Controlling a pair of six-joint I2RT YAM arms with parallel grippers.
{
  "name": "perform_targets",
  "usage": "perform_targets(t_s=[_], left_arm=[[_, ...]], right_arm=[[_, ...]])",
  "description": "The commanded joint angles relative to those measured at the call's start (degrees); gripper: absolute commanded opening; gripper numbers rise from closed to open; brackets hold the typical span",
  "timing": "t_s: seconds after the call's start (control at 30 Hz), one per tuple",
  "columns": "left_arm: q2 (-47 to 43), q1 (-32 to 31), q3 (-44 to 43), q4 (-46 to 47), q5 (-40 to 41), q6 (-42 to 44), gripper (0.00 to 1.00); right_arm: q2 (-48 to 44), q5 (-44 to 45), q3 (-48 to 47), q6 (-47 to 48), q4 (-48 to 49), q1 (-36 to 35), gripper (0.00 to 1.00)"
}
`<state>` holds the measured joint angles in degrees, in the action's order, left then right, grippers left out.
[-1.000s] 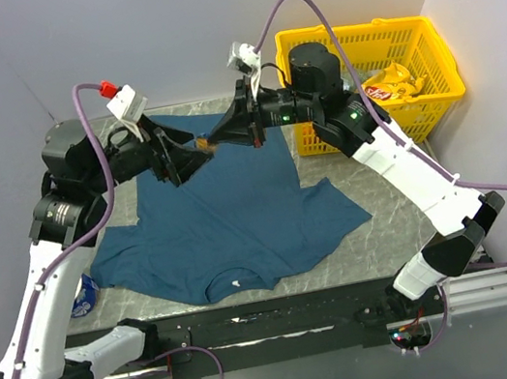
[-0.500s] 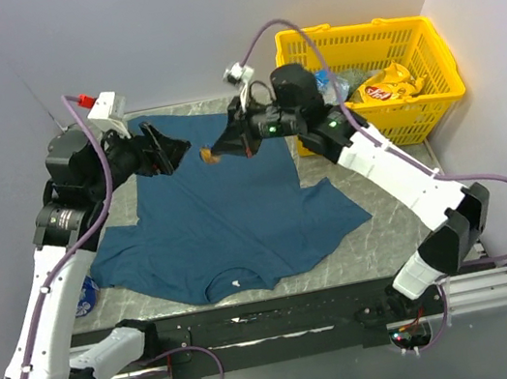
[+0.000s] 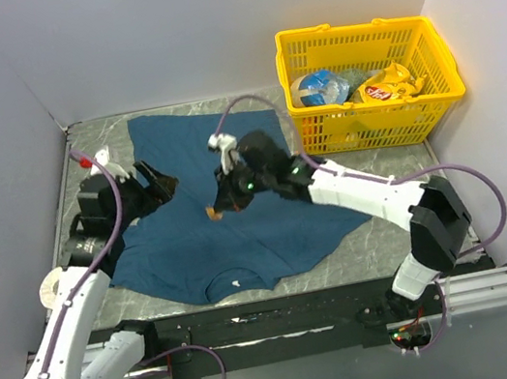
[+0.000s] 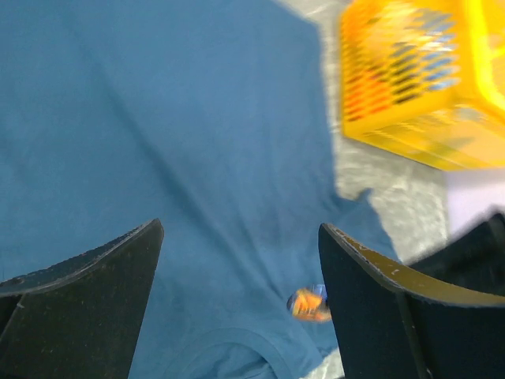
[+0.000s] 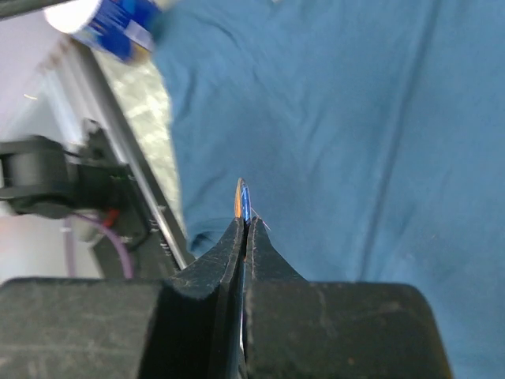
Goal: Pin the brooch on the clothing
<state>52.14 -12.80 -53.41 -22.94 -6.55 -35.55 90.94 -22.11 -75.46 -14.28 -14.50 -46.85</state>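
Brooch [image 5: 243, 197] pinched edge-on at tips of right end effector [image 3: 216, 206], fingers clenched on it, over middle of clothing [image 3: 194, 244]; contact with fabric unclear. Clothing spread flat on bench [image 3: 393, 229]. Left end effector [image 4: 239, 230] released, fingers wide apart, over shirt's left part. Yellow basket [image 3: 434, 97] far right.

Top view high, looking down; both wrist views close over shirt [image 3: 205, 247].

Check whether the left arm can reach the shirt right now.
Probably yes: the left tool hangs open over the shirt with only bare cloth below it; the right tool, shut on the brooch, sits close by, over the shirt's middle.
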Motion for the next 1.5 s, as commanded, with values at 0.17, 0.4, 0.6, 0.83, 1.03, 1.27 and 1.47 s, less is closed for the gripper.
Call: perform_targets(t_s=[0.17, 0.4, 0.6, 0.83, 1.03, 1.27, 1.47], left_arm=[[1.30, 1.37, 6.30, 4.74, 13.49, -5.15, 0.86], [0.69, 5.24, 5.42, 3.79, 14.19, -1.99, 0.87], [-2.39, 6.12, 5.07, 2.02, 15.34, 0.21, 0.89], [-3.89, 6.21, 7.09, 2.46, 13.93, 0.39, 0.90], [-3.10, 6.21, 7.26, 2.99, 12.00, 0.57, 0.91], [-3.45, 6.21, 7.44, 2.99, 11.12, 1.10, 0.91], [-3.89, 6.21, 7.53, 2.55, 10.94, 1.19, 0.92]], right_arm=[[11.79, -0.71, -3.98, -3.82, 8.35, -2.72, 0.00], [27.88, -14.60, -17.33, -12.34, 9.93, -2.28, 0.00], [36.15, -18.14, -26.47, -19.01, 5.98, -2.37, 0.00], [40.46, -17.97, -30.80, -24.64, 4.83, -2.55, 0.00], [44.24, -18.06, -33.87, -29.66, 2.99, -2.37, 0.00], [47.40, -16.91, -34.67, -31.95, 2.10, -2.28, 0.00], [49.25, -15.86, -35.80, -34.23, 1.14, -2.19, 0.00]])
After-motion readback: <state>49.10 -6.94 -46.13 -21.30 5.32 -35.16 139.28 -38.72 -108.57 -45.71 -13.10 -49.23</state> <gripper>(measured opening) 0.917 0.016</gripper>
